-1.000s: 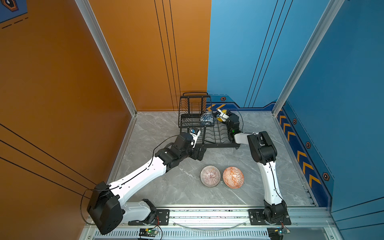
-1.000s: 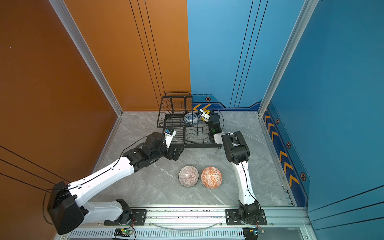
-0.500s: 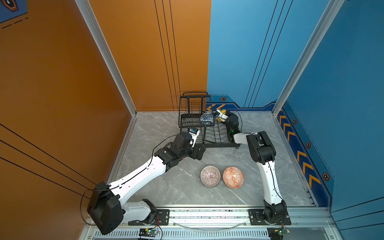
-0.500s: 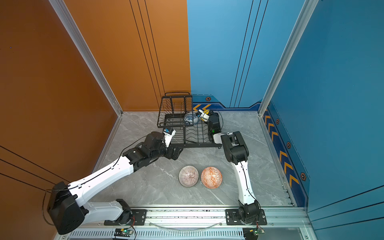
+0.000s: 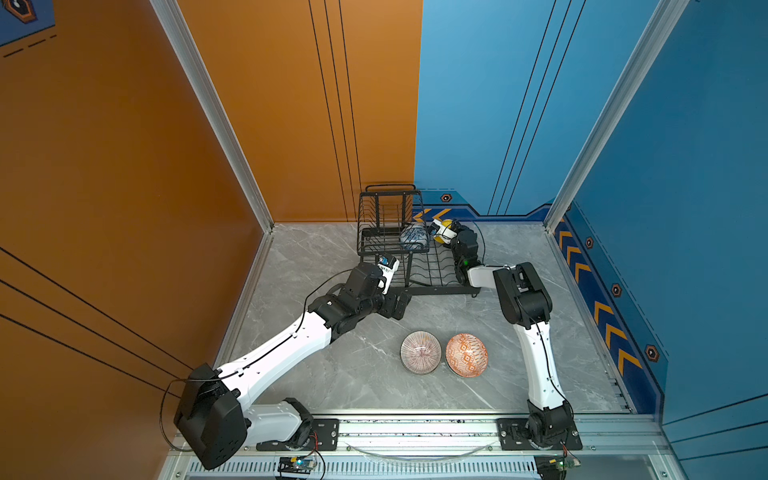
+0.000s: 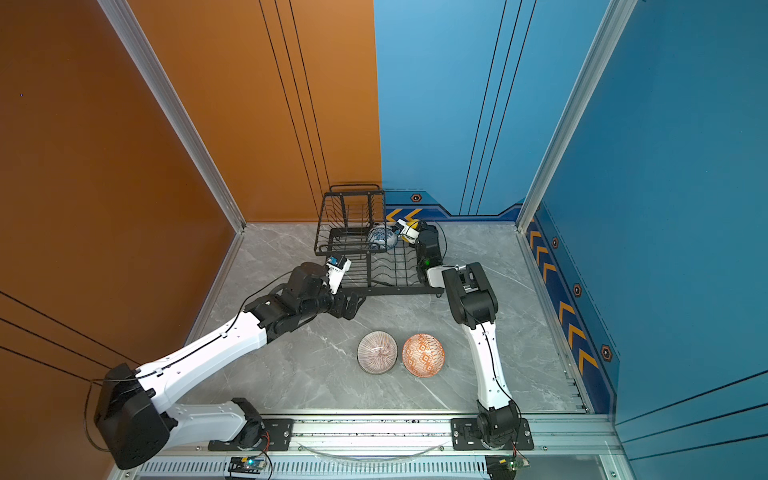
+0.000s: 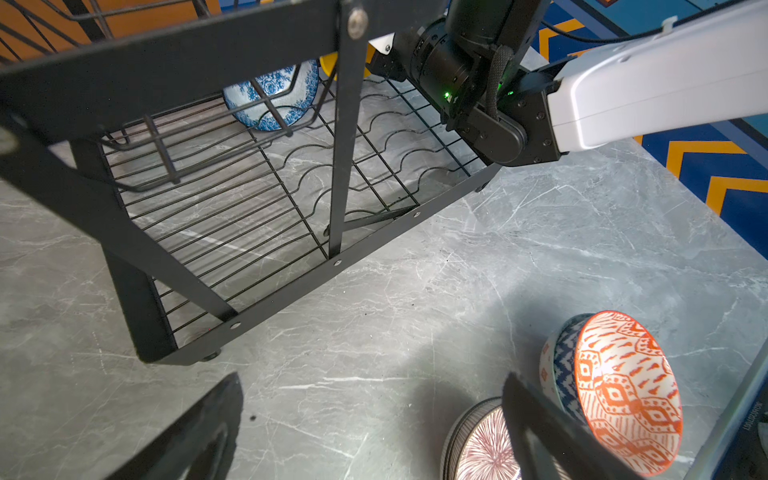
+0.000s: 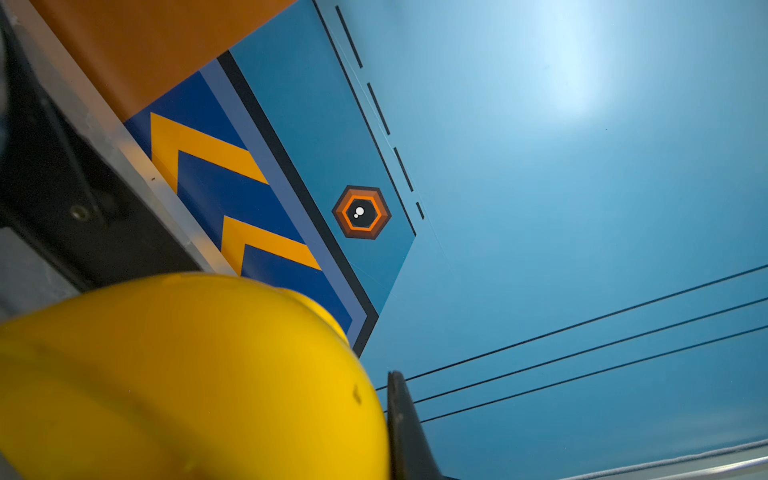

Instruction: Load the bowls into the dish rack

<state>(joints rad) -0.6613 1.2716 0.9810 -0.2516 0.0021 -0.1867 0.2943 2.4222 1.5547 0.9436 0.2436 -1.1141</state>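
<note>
Right jaws clench the tipped yellow bowl (image 8: 174, 374) at the dish rack (image 5: 440, 290); left jaws gape.

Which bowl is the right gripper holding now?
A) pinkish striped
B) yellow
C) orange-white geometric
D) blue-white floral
B: the right wrist view shows the yellow bowl pressed against a gripper finger, and in a top view it sits at the right gripper. The blue-white floral bowl stands in the dish rack. The pinkish striped bowl and orange-white geometric bowl lie on the table.
</note>
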